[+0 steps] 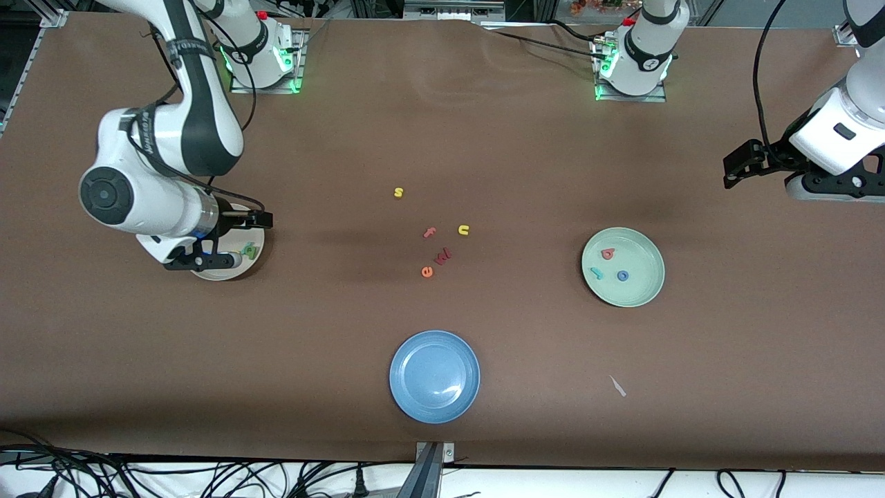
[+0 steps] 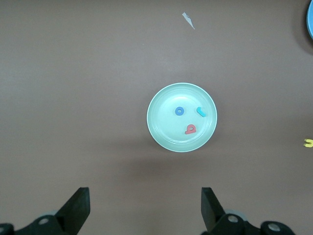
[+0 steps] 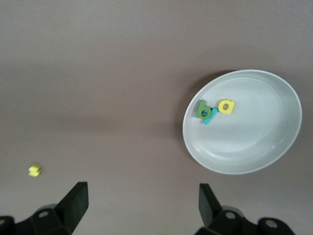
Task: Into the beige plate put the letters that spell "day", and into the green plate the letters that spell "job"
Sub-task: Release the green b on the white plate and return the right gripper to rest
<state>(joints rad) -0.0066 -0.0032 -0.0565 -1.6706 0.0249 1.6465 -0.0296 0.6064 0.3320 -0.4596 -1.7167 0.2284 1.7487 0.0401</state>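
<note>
We are seeing d, a, y (image 3: 213, 110) lying in the beige plate (image 3: 274, 147), right hand (image 1: 238, 238) hovering over it, open, empty. Letters j, o, b (image 1: 608, 265) are sitting in the green plate (image 1: 646, 290); left hand (image 1: 738, 166) is waiting open at three o'clock.

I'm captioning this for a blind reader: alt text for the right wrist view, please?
A beige plate on a brown table holds three small foam letters: yellow, dark green and teal. The open right gripper hangs above.
</note>
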